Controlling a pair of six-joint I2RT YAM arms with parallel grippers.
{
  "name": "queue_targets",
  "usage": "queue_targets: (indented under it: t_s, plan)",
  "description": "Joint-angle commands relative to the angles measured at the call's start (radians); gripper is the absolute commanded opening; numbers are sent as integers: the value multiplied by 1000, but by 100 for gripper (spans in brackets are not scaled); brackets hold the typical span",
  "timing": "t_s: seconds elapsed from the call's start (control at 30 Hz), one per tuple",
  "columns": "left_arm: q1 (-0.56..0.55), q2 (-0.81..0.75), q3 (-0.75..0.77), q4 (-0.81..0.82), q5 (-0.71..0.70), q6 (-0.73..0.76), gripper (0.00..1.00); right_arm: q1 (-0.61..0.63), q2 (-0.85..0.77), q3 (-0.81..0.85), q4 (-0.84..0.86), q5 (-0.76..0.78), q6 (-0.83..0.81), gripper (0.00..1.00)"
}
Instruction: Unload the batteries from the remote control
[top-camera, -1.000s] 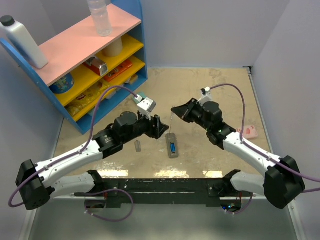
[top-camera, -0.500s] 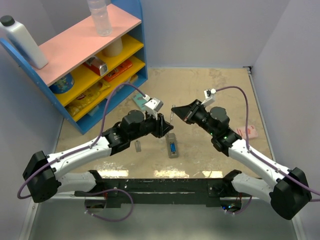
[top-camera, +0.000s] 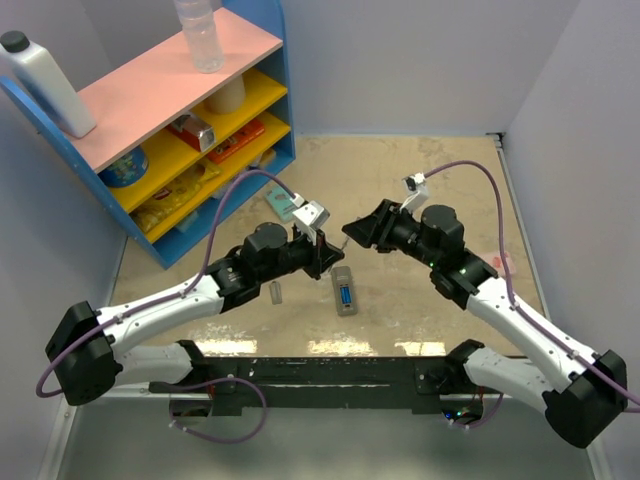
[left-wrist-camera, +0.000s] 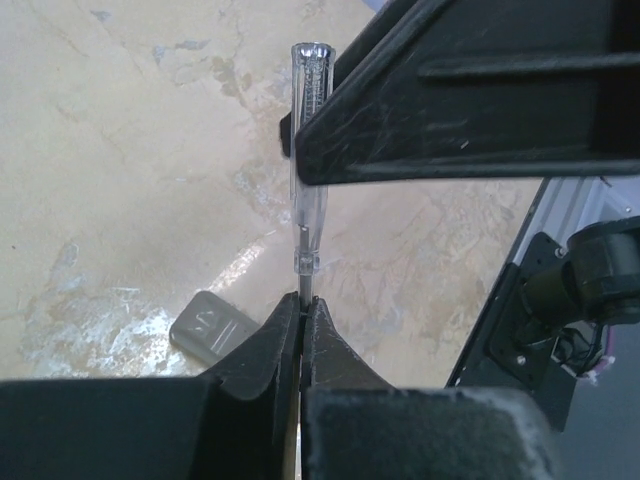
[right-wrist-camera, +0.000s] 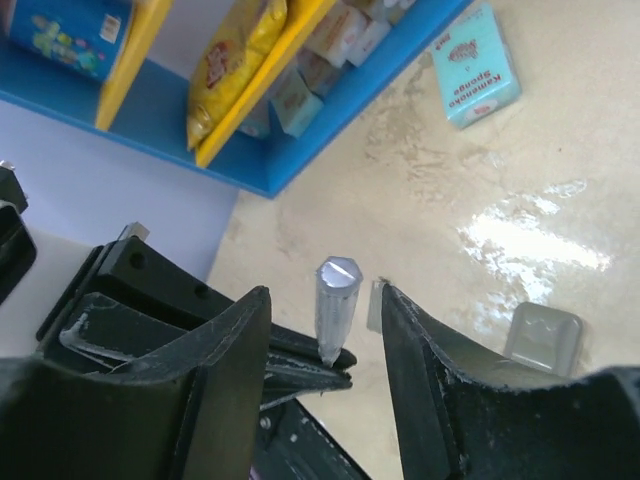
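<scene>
The remote control (top-camera: 345, 292) lies on the table between the arms, its compartment open, with the blue batteries (top-camera: 346, 298) showing inside. Above it, a thin clear-handled screwdriver (left-wrist-camera: 308, 130) is held in the air. My left gripper (left-wrist-camera: 302, 305) is shut on its metal shaft. My right gripper (right-wrist-camera: 323, 290) stands open around the clear handle (right-wrist-camera: 335, 298), with a gap on each side. In the top view the left gripper (top-camera: 333, 251) and the right gripper (top-camera: 354, 233) meet tip to tip.
A small grey cover (top-camera: 276, 291) lies left of the remote. A teal flat box (top-camera: 285, 203) sits by the blue and yellow shelf (top-camera: 150, 110) at the back left. A pink packet (top-camera: 500, 263) lies at the right.
My left gripper has moved right and shut on the screwdriver's shaft. My right gripper, which was shut on the handle, has opened and let it go.
</scene>
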Motion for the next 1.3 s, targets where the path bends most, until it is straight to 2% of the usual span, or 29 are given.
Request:
queue_targets:
  t_s: [0.0, 0.23, 0.63, 1.07, 1.13, 1.17, 1.2, 1.27]
  plan:
    - [-7, -35, -42, 70, -11, 95, 0, 1, 5, 131, -212, -41, -104, 52]
    - [-9, -27, -68, 62, -37, 120, 0, 1, 68, 227, -311, -35, -149, 40]
    - [-12, -40, -96, 83, -37, 132, 0, -1, 122, 270, -367, 4, -184, 40]
    - [-13, -33, -115, 123, -11, 130, 0, -1, 175, 264, -301, -59, -177, 37]
    - [-13, -35, -118, 126, -14, 130, 0, 1, 175, 252, -292, -67, -183, 30]
    - [-13, -35, -118, 126, -15, 130, 0, 1, 171, 247, -288, -68, -184, 25]
    - [-13, -33, -118, 125, -18, 129, 0, 1, 168, 243, -282, -71, -189, 14]
    - [-13, -35, -118, 122, -38, 123, 0, -1, 157, 227, -275, -82, -203, 5]
